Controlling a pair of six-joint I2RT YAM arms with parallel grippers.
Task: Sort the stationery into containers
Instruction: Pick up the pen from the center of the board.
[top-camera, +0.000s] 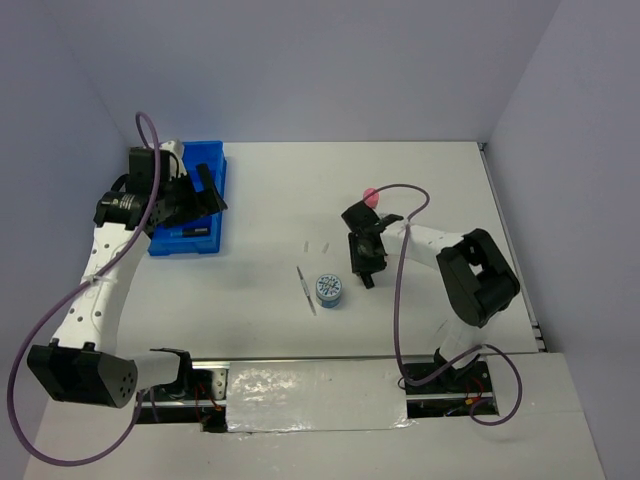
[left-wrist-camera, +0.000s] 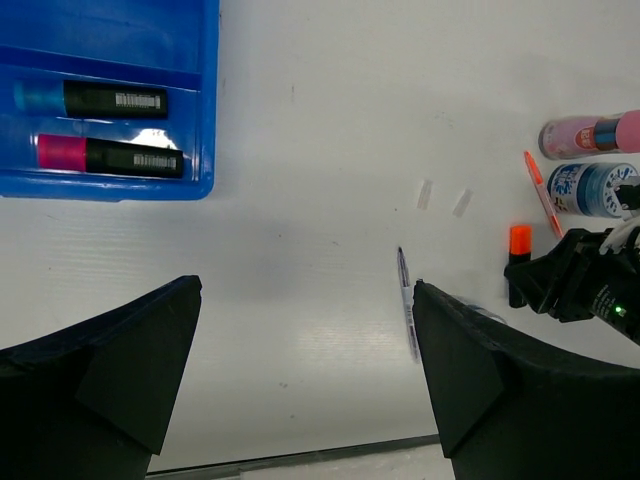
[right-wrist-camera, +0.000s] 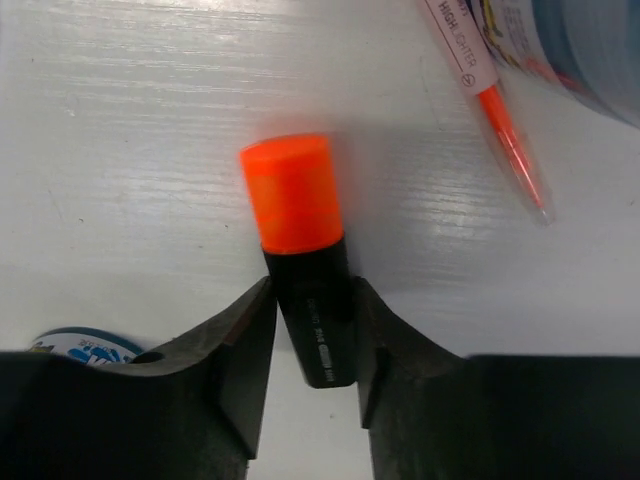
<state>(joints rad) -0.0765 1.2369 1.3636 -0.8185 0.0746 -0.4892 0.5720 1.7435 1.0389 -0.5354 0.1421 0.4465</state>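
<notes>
The blue tray sits at the far left of the table, and inside it a blue-capped highlighter and a pink-capped highlighter lie side by side, parallel, caps pointing the same way. The left gripper hangs over the tray's right edge with its fingers spread as wide as they go and nothing between them. Well to the right of the tray, the right gripper is down at the table, its two fingers pressed against either side of the black barrel of the orange-capped highlighter, which lies flat on the table with its cap sticking out past the fingertips. Between the tray and that highlighter lies a thin grey stick, and just beside it, on the side away from the tray, a blue-white jar. Farther from the tray than the gripped highlighter are an orange stick, a second jar and a pink-capped tube, all close together.
</notes>
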